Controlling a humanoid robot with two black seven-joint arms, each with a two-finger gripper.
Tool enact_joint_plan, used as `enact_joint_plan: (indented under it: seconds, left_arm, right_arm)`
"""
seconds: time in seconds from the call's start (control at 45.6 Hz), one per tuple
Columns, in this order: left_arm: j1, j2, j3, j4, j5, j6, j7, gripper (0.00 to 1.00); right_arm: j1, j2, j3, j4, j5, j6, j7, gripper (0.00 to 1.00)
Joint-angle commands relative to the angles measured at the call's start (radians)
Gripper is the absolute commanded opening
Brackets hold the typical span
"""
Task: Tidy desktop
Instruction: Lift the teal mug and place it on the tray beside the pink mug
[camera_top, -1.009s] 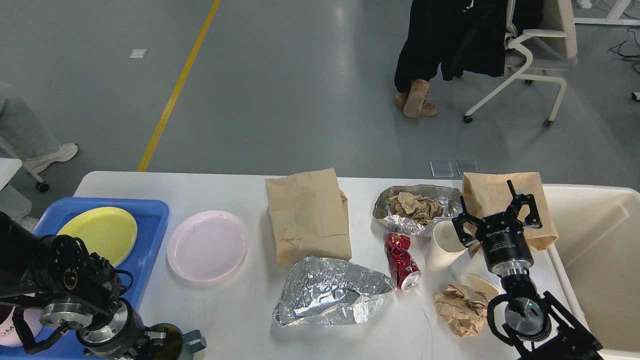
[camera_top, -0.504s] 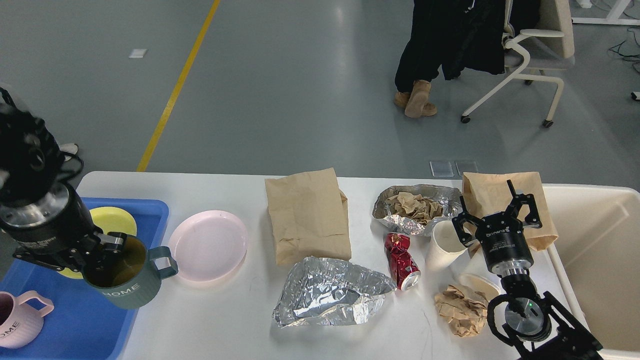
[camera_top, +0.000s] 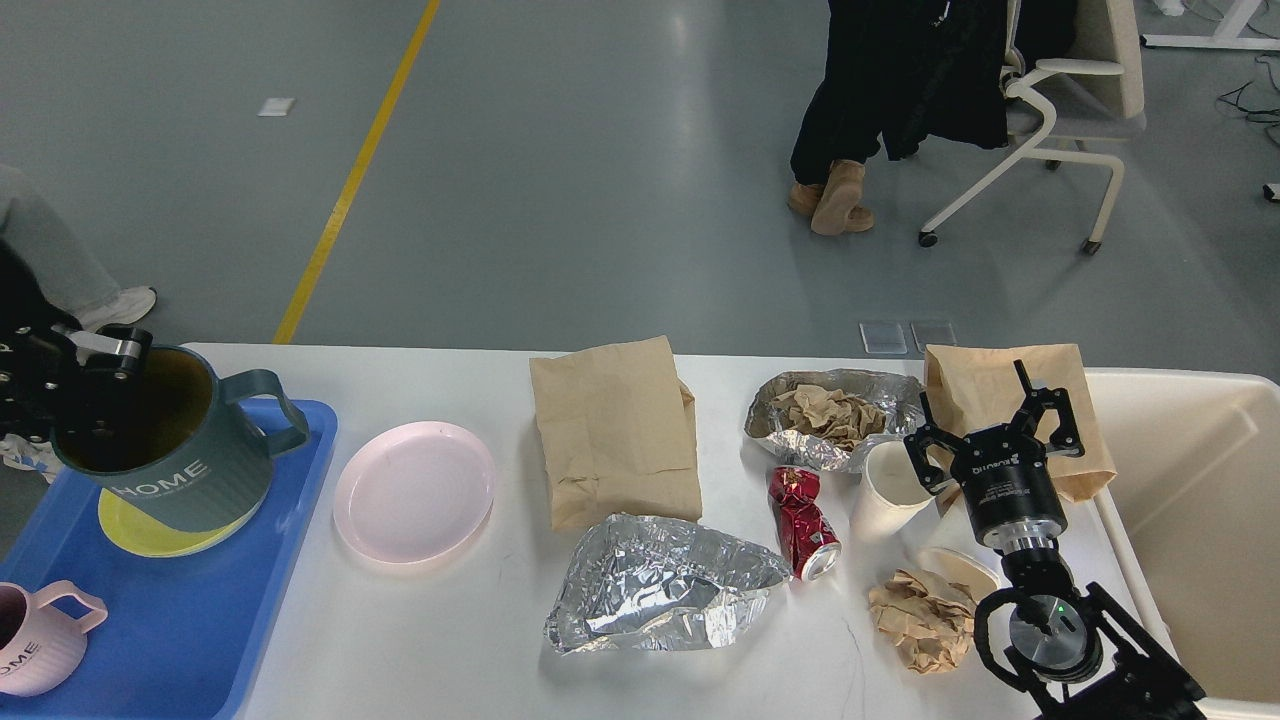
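Note:
The white desktop (camera_top: 420, 640) carries a pink plate (camera_top: 415, 490), a flat brown paper bag (camera_top: 615, 430), a crumpled foil sheet (camera_top: 660, 590), a crushed red can (camera_top: 803, 520), a foil tray of crumpled paper (camera_top: 835, 415), a white paper cup (camera_top: 885, 485), a crumpled paper ball (camera_top: 925, 615) and a second brown bag (camera_top: 1010, 400). My left gripper (camera_top: 100, 385) is shut on the rim of a dark green "HOME" mug (camera_top: 175, 455), held tilted over the yellow plate (camera_top: 150, 530) in the blue tray (camera_top: 180, 640). My right gripper (camera_top: 995, 420) is open and empty beside the paper cup.
A pink mug (camera_top: 30, 640) stands in the tray's near left corner. A cream bin (camera_top: 1190, 520) stands past the table's right end. A second white paper cup lies by the paper ball. A person's legs and an office chair (camera_top: 1060, 110) are on the floor beyond.
My left arm has lifted the green mug from the near table edge and carried it left and back, over the yellow plate in the tray. The right arm has not moved.

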Motion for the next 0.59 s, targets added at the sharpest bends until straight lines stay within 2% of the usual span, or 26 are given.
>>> enact_joint_plan:
  seconds: [0.0,0.132,0.219,0.395,0.57]
  left_arm:
    - [0.117,0.147,0.038,0.101,0.047,0.0,-0.012,0.0]
    - [0.319,0.347,-0.015,0.284,0.167,0.0,0.002,0.0]
    - [0.525,0.434,-0.126,0.443,0.225,0.0,0.002,0.0]
    - [0.965,0.434,-0.406,0.738,0.277,0.0,0.003,0.0]
    - [1.246,0.427,-0.652,0.901,0.302,0.0,0.004,0.0]
  right_arm:
    - [0.0,0.0,0.0,0.0,0.0,0.0,0.0,1.0]
    - [0.0,0.0,0.0,0.0,0.0,0.0,0.0,1.0]
    - [0.0,0.0,0.0,0.0,0.0,0.0,0.0,1.0]
    - [0.0,0.0,0.0,0.0,0.0,0.0,0.0,1.0]
    - [0.0,0.0,0.0,0.0,0.0,0.0,0.0,1.0]
